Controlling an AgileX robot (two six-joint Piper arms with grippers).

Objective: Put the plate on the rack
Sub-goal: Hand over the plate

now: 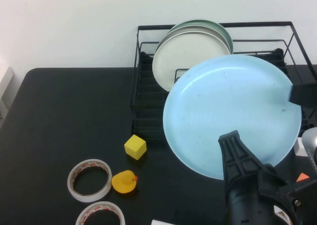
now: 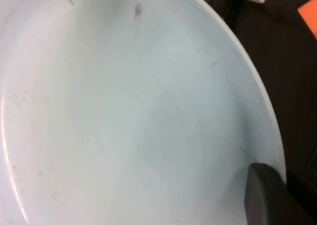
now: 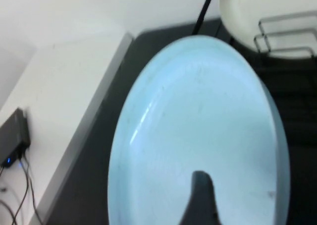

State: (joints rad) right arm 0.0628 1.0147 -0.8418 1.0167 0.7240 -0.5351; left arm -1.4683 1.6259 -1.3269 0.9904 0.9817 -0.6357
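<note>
The large light-blue plate point(image 1: 228, 111) is held tilted in the air in front of the black wire rack point(image 1: 143, 111). My left gripper point(image 1: 230, 140) comes up from the near side and is shut on the plate's near rim, one finger point(image 2: 267, 195) lying on its face. My right gripper point(image 1: 295, 94) is at the plate's right rim and is shut on it, one finger point(image 3: 200, 195) on the face. The plate fills the left wrist view point(image 2: 124, 111) and most of the right wrist view point(image 3: 198, 126). Its lower side is hidden.
Pale green-white plates point(image 1: 185, 56) stand in the rack's back left; they also show in the right wrist view point(image 3: 257, 7). A yellow cube point(image 1: 135, 146), a rubber duck point(image 1: 124, 181) and two tape rolls point(image 1: 89, 179) lie at the front left. A white block point(image 1: 299, 145) and an orange piece point(image 1: 302, 177) lie at the right.
</note>
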